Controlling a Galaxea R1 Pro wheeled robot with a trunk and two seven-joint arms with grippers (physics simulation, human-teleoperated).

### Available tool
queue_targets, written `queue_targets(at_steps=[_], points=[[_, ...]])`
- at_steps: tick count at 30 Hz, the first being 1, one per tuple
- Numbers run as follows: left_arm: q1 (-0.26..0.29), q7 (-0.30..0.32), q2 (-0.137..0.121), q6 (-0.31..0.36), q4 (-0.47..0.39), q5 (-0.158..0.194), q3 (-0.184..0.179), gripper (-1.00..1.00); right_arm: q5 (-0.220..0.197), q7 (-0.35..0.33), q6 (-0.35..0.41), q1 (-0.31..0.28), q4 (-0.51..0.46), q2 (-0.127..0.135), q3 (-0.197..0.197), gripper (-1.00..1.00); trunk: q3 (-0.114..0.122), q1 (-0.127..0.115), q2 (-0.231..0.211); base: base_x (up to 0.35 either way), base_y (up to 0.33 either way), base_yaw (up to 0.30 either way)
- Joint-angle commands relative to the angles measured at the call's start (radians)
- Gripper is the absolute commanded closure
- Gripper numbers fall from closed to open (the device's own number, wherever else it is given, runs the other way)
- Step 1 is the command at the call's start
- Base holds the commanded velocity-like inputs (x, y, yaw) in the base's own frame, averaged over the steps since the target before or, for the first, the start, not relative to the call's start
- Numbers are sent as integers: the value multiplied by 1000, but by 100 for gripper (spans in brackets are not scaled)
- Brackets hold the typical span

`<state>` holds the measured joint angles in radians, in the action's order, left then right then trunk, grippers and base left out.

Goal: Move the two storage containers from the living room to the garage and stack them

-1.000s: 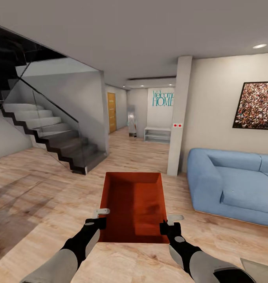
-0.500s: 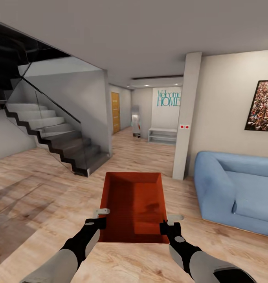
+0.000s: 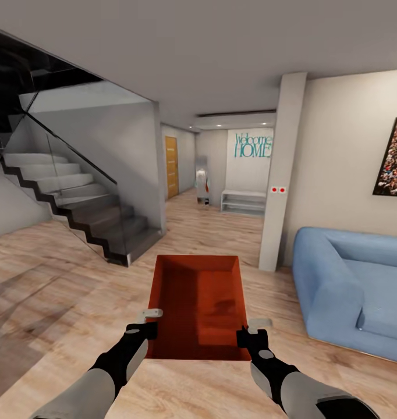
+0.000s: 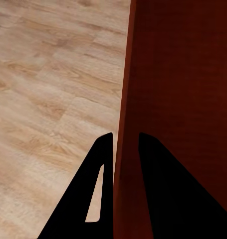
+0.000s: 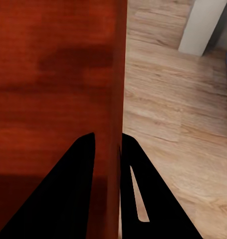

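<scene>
Sofa (image 3: 350, 291) slid rightward; both end effectors (image 3: 147, 321) (image 3: 252, 329) clamp container (image 3: 199, 302) walls, open floor (image 3: 59, 279) ahead.

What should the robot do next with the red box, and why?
Probably keep rolling toward the hallway. Both grippers, left and right, pinch the storage container by its side walls, jaws shut, and wood floor shows this isn't the garage.

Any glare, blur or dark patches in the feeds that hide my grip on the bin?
Head view: sharp, evenly lit, no glare; a soft dark patch lies on the orange-red rectangular bin floor. Left wrist view: left gripper fingers render as flat black silhouettes straddling the wall. Right wrist view: same for the right gripper.
</scene>
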<state>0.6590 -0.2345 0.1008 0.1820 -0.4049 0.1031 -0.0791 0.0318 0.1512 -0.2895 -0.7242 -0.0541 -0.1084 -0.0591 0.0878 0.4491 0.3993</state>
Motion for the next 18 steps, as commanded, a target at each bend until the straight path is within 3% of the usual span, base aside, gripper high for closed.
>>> queue_targets(at_steps=[1,18], points=[[0,-29,-1,-62,-5,-17,36,100,15,-10,3,0,0,0,54,100,0,1,1,321,0,0],[0,-29,-1,-62,-5,-18,36,100,15,-10,2,0,0,-1,54,100,0,1,1,321,0,0]])
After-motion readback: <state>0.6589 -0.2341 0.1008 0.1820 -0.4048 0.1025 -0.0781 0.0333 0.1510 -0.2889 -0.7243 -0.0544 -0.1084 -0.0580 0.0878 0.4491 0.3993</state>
